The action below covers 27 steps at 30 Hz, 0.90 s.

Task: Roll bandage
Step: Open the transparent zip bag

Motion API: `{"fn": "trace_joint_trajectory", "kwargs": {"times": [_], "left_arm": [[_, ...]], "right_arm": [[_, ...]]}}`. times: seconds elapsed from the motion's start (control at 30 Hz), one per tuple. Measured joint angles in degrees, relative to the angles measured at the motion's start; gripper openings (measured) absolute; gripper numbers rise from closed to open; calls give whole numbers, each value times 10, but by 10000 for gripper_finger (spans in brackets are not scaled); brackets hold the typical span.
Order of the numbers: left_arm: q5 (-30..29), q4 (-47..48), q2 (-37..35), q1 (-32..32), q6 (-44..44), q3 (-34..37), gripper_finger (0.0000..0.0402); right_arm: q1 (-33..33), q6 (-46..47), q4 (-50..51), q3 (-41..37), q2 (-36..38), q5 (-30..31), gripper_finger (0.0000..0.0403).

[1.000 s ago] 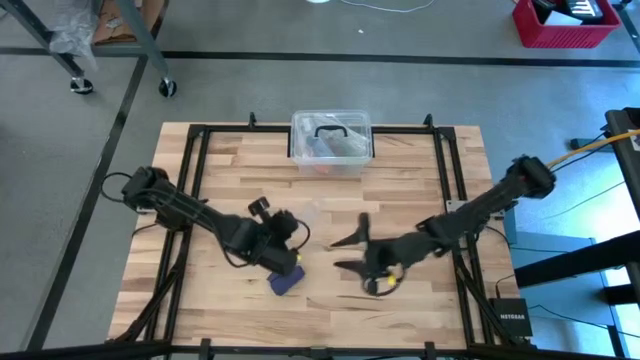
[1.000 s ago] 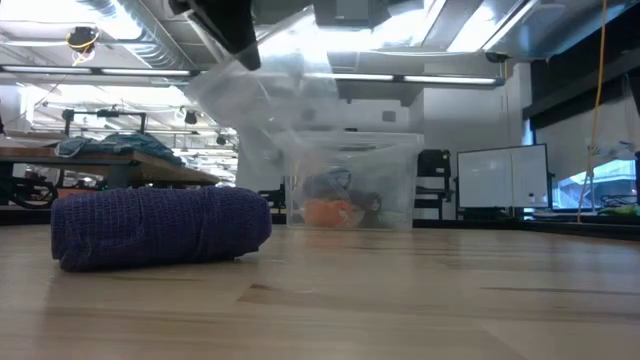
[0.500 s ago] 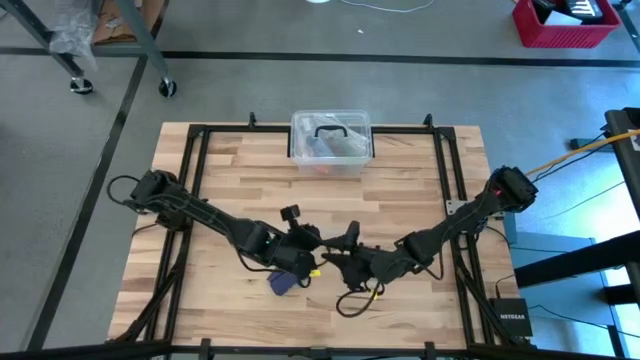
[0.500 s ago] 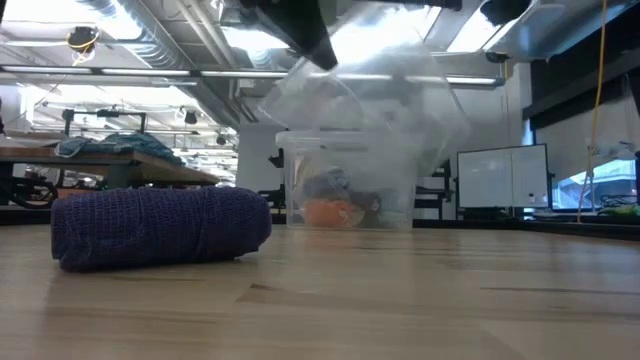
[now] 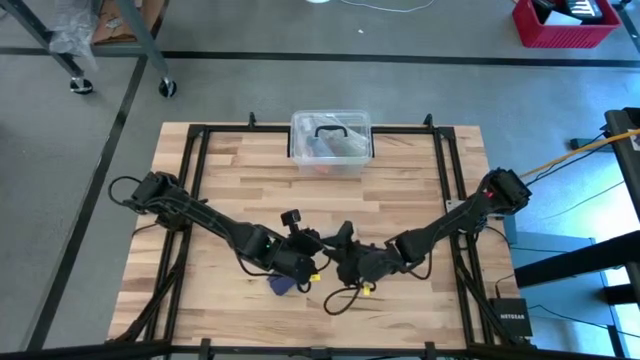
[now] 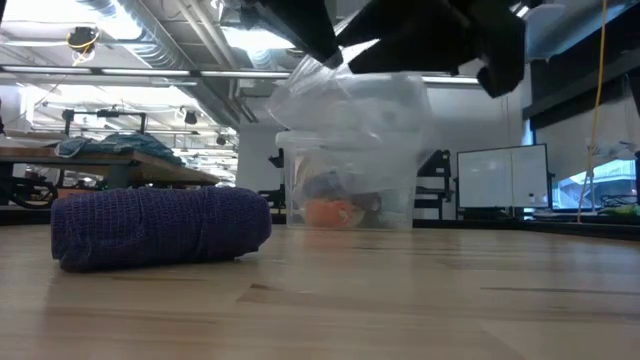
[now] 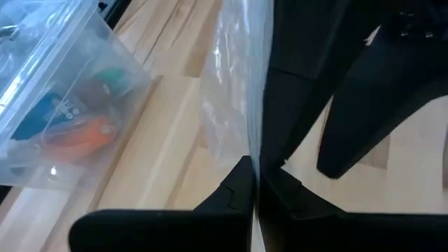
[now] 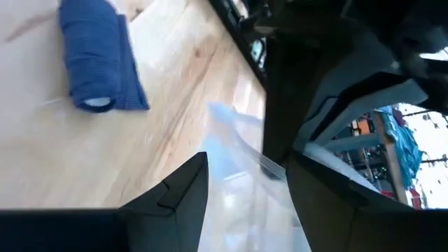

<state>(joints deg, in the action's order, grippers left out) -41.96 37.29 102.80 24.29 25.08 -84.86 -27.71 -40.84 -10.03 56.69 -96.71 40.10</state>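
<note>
The left gripper (image 7: 253, 187) is clamped on a crinkled clear plastic wrapper (image 6: 350, 95); the right gripper (image 8: 245, 182), spread apart, straddles it. The rolled navy-purple fabric bandage (image 5: 282, 286) lies at the left gripper's 7 o'clock. This looks like wrapper handling; next, the right fingers should close.

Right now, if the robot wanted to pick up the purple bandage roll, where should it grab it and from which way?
Probably across the middle, coming straight down from above. The bandage lies on its side on the wooden table, already rolled into a thick cylinder, with bare table along both long sides for the fingers. It is soft, so a gentle squeeze on the round body should hold better than pinching an end, where the layers could slip loose.
</note>
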Motion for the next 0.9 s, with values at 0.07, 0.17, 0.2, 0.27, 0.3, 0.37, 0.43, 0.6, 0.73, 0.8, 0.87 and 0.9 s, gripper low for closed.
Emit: {"fn": "trace_joint_trajectory", "kwargs": {"times": [0.07, 0.17, 0.2, 0.27, 0.3, 0.37, 0.43, 0.6, 0.73, 0.8, 0.87, 0.9], "left_arm": [[0, 8, 0, 0, 4, 0, 1], [-2, 21, 0, 0, 15, 0, 1], [-2, 23, 0, 0, 16, 0, 1], [-2, 22, -1, 0, 15, 0, 1], [-2, 22, -1, 0, 15, 0, 1], [-2, 24, -2, 0, 15, -1, 1], [-2, 29, -2, -2, 15, -1, 1], [-2, 28, -2, -4, 14, -1, 1], [6, 25, -2, -4, 8, -1, 1], [18, 24, -2, -4, 8, -1, 1], [19, 21, -2, -2, 2, -1, 1], [19, 22, -2, 0, 0, -1, 1]], "right_arm": [[0, 1, 6, 0, -1, 3, 192], [0, 2, 9, 0, -1, 8, 192], [0, 3, 14, 0, -1, 8, 192], [0, 9, 34, 0, -1, 8, 192], [1, 17, 43, 0, -1, 8, 192], [3, 20, 51, 0, -1, 4, 192], [0, 20, 47, 0, -1, -7, 192], [-29, -33, -29, -1, -1, 8, 192], [-28, -54, -106, -1, 0, 34, 192], [-16, -52, -95, -1, 0, 44, 192], [-2, -29, -57, -1, 0, 43, 192], [4, -9, -34, -1, 0, 36, 192]]}}
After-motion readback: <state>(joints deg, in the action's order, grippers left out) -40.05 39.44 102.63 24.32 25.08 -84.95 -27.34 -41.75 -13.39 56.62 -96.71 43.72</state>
